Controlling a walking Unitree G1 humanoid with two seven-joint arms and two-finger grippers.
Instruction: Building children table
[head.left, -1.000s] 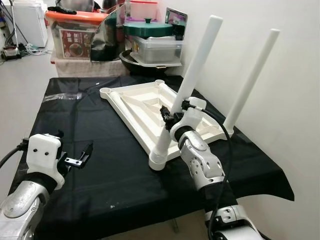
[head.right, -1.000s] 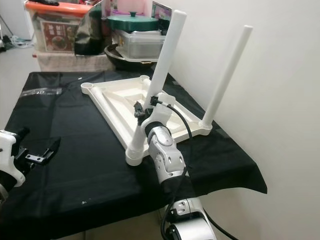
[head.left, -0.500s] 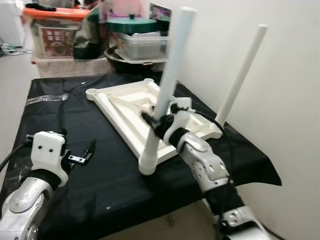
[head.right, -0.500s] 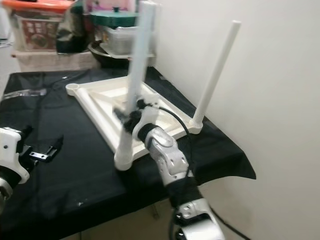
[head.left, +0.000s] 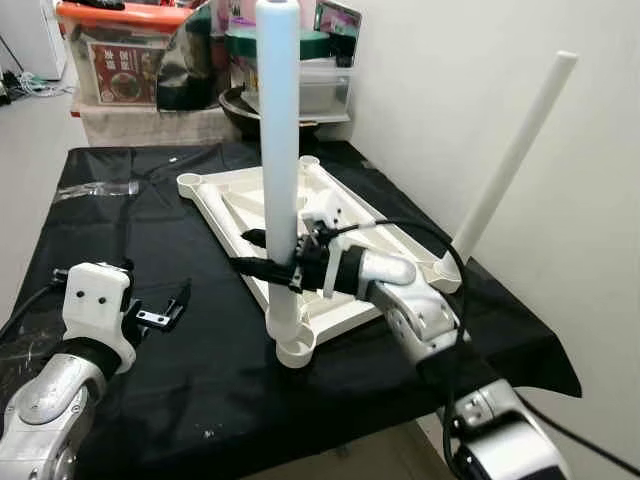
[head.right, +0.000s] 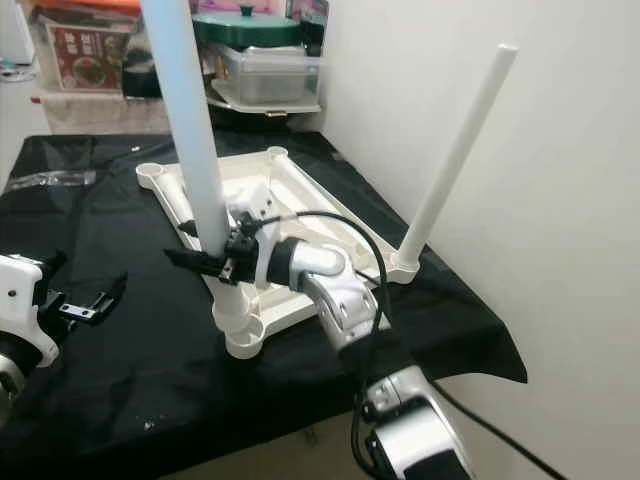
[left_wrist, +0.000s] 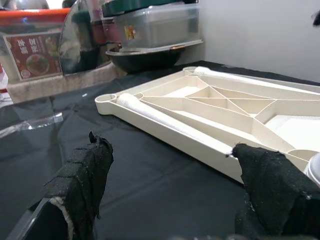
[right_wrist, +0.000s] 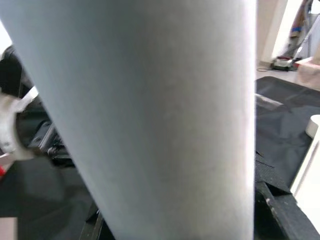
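While the inverted tabletop (head.left: 330, 225) lies underside-up on the black-draped worktop (head.left: 120, 230), the right tool (head.left: 285, 270) is clamped on the near leg (head.left: 279, 150), low on the shaft, just above the corner socket (head.left: 294, 349). Leg stands close to upright, foot at the rim of that socket at the tabletop's front corner. Second leg (head.left: 512, 160) already fitted at the wall-side corner, leaning slightly toward the wall. Two far corner sockets (head.left: 190, 181) open; a loose leg (left_wrist: 165, 120) lies in the ribbed underside, seen from the left wrist.

Left tool (head.left: 160, 315) hovers over the cloth, well apart from the tabletop, fingers (left_wrist: 85, 175) spread, holding nothing.

Step in hand, judged: seating leg two of four. Next move likely calls for pressing or twisting the leg home, then releasing without tipping it. Risk: leg not fully seated, could cant on release.
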